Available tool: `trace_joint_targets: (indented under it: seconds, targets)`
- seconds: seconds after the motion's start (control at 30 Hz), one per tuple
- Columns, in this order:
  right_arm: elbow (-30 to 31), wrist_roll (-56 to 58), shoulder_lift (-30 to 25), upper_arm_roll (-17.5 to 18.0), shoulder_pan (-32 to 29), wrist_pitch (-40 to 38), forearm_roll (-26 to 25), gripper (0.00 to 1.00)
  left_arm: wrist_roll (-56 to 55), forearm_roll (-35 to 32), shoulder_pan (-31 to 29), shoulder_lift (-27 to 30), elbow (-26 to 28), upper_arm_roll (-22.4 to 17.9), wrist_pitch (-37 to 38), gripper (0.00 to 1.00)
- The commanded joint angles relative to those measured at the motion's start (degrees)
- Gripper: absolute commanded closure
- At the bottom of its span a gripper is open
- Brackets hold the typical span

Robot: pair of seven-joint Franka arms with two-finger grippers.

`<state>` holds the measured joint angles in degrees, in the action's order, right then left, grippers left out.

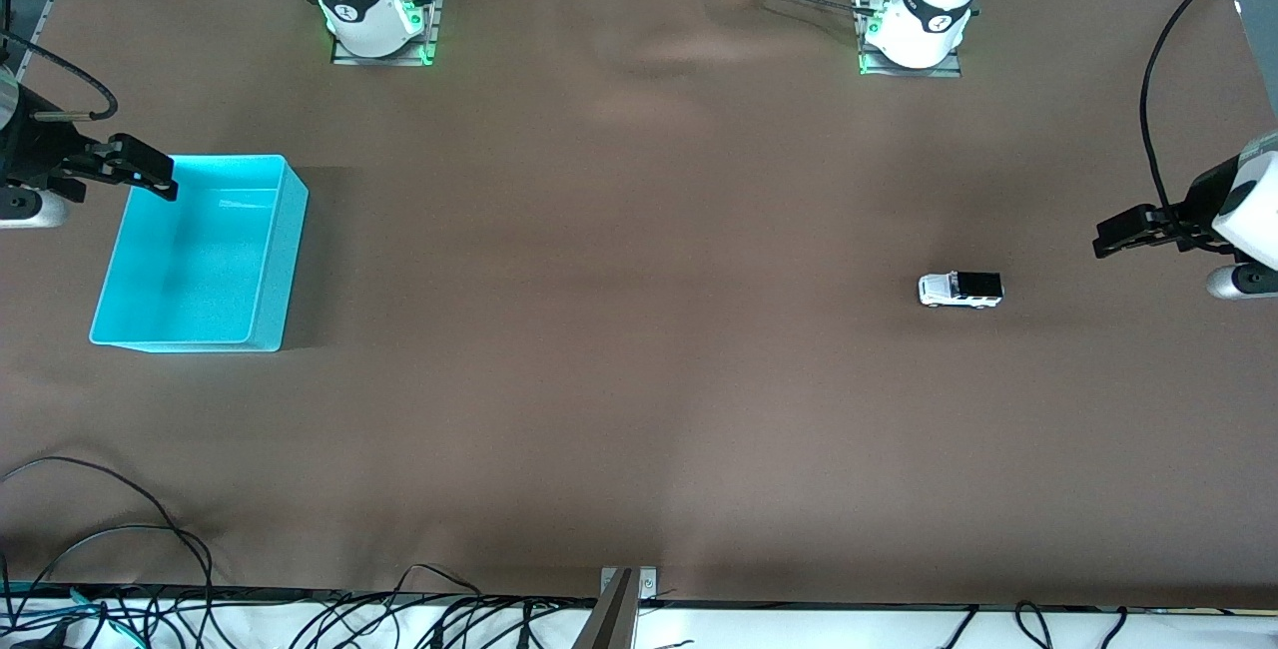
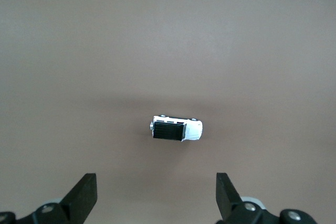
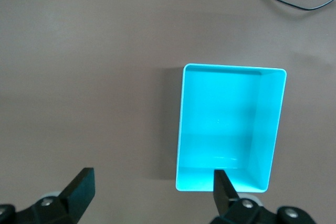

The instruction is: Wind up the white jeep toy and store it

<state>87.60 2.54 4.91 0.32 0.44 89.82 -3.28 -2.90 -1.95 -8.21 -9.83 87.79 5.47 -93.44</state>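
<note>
Finds the jeep (image 1: 959,290) on its wheels on the bare cloth (image 1: 639,379), a little below mid-height of the front frame and toward the left arm's end, touched by nothing. Finds the left gripper (image 1: 1106,236) spread wide and empty over the cloth by the frame edge at that end, looking down on the jeep (image 2: 176,129) in the left wrist view. Finds the right gripper (image 1: 160,180) just as wide and empty over the upper rim of the bin (image 1: 290,260), waiting; puts the bin at mid-height toward the right arm's end, well apart from the jeep. Judges the grasp the first weak spot: small, smooth and free to roll, so likely to scoot away or twist if pinched off centre or nudged by one finger first. Judges the winding next: pressed too lightly, probably skids without turning the wheels; pressed too hard, may drag and bunch the loose cloth, already rippled near the top of the frame. Expects trouble too from any slip once wound, since a freed jeep could run across the open cloth. Leaves a long carry to the bin, and a drop from too high could bounce it out.
</note>
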Motion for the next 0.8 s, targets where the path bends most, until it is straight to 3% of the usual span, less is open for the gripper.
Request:
trace_joint_targets:
  seconds: [0.0,0.77]
  targets:
    - [-1.6,-0.5,0.3,-0.1,0.2,0.2,-0.2,0.00,1.5,1.6,0.0,0.4,-1.0,-0.5,1.3,0.00]
    - [-2.6,-0.3,0.4,0.2,0.3,0.1,0.0,0.00,-0.9,1.4,0.1,-1.1,-0.7,-0.5,1.4,0.00]
